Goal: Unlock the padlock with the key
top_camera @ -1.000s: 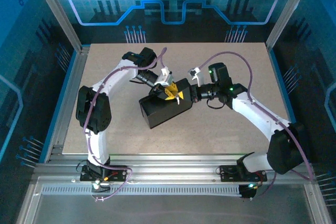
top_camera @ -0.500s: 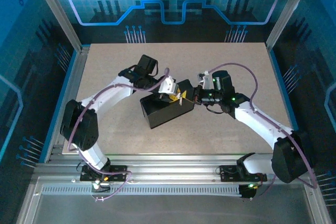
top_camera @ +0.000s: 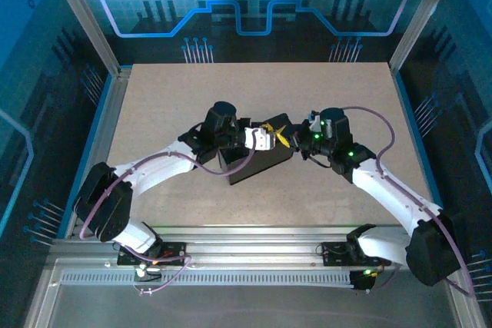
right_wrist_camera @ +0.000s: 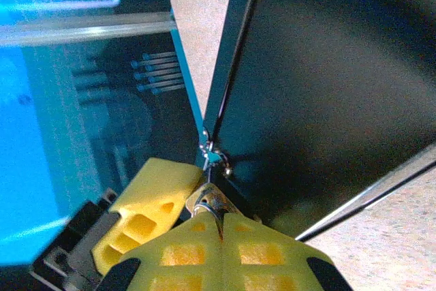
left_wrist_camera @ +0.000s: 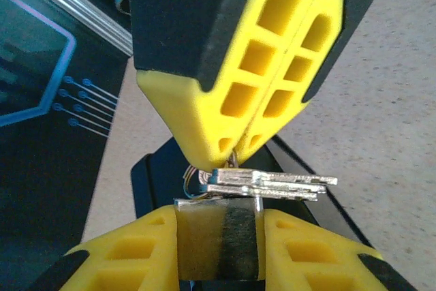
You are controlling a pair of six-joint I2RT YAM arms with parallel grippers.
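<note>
My left gripper (left_wrist_camera: 219, 224) is clamped on the padlock (left_wrist_camera: 204, 247). The right gripper (left_wrist_camera: 236, 149) is pinched tight on the key (left_wrist_camera: 279, 183), which lies right against the padlock's top, all above the black box (top_camera: 250, 165). Yellow pads (left_wrist_camera: 122, 253) hide the keyhole from me.

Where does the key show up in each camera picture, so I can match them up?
Top external: too small to make out, where the left gripper and right gripper meet over the black box.
Left wrist: the key lies flat at centre, under the right gripper's shut tips, above the padlock.
Right wrist: bottom centre, its metal end at the right gripper's tips.
Shared landmark: the black box.
</note>
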